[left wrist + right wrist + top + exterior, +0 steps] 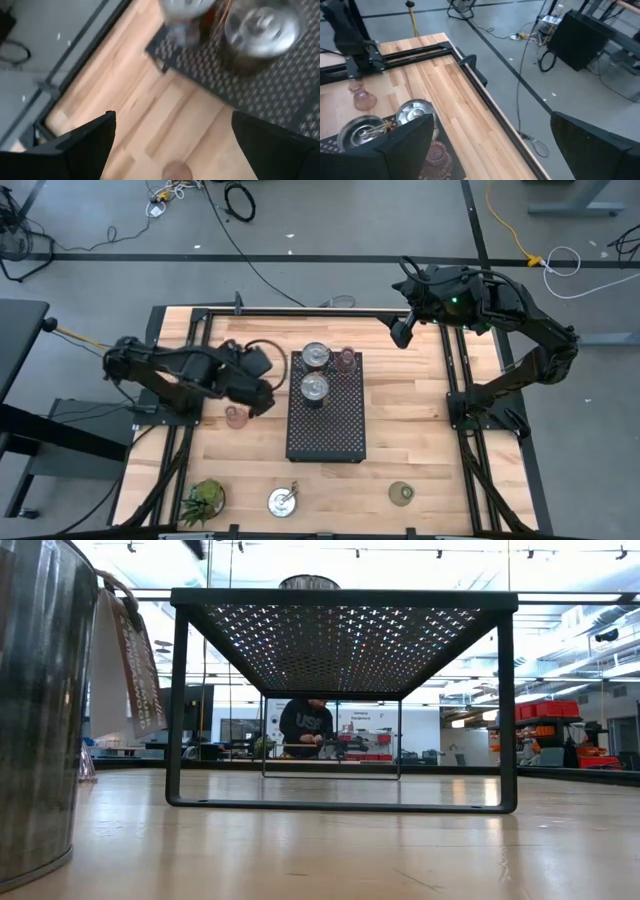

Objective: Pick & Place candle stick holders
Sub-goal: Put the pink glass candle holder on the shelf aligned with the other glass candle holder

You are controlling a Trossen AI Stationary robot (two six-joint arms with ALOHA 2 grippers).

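The left pincer (262,402) hangs wide open and empty just beside a pink holder (235,417) on the desk (420,430), off the left side of the black tray (326,425), which carries 2 silvery holders (315,387) and 1 pink one (346,359). Another silvery holder (282,501) and the olive-green holder (401,494) sit along the desk's near edge; the right pincer (401,330) waits near the far edge, open and empty. The likely slip is a finger clipping the small glass cup on the way down and tipping it, since the pincer is offset toward the tray rather than centred over it.
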